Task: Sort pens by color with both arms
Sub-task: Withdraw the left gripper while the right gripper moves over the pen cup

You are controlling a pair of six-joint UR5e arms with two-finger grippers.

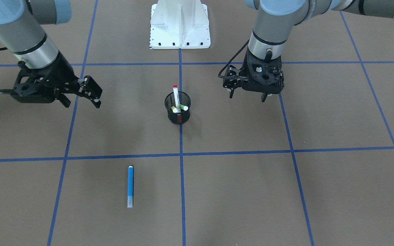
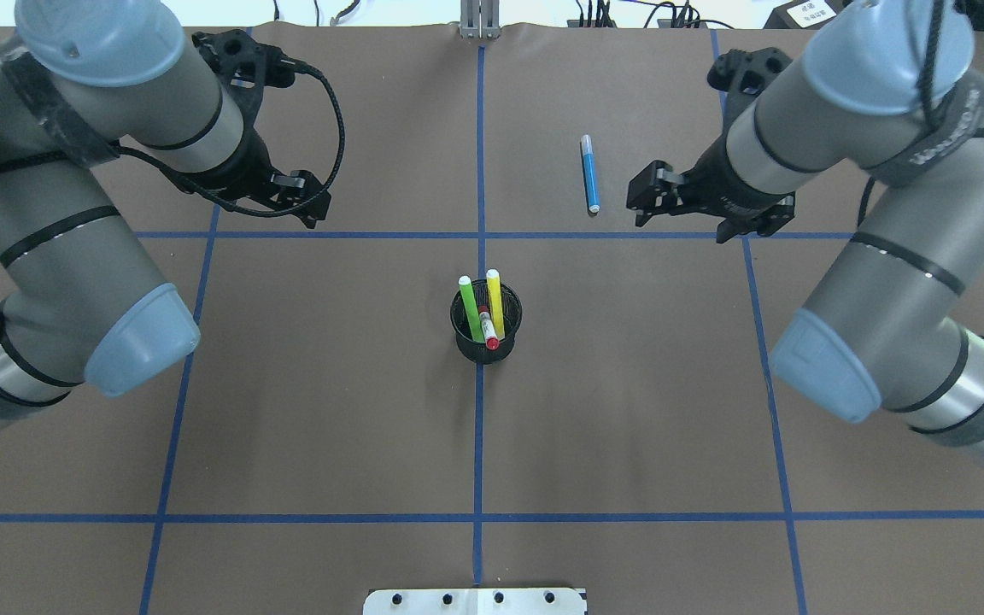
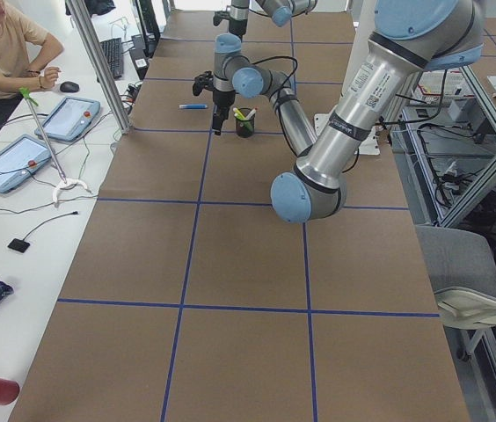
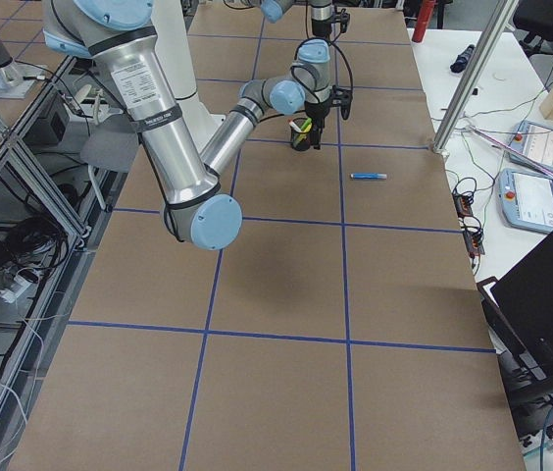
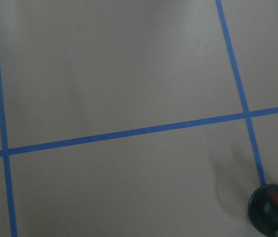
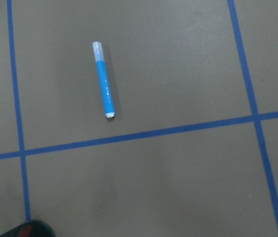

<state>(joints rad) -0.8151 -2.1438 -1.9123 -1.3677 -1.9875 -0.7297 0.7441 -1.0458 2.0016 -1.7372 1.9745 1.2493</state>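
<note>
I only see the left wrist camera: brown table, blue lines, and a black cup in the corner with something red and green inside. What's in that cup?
Observer: Three pens stand in the black mesh cup: a green pen, a yellow pen and a white pen with a red cap.
Visitor: Are there any pens outside it?
Observer: One. A blue pen lies flat on the table, apart from the cup, on the robot's right side.
Visitor: Is either gripper holding something?
Observer: No. The left gripper and the right gripper both hang open and empty above the table.
</note>
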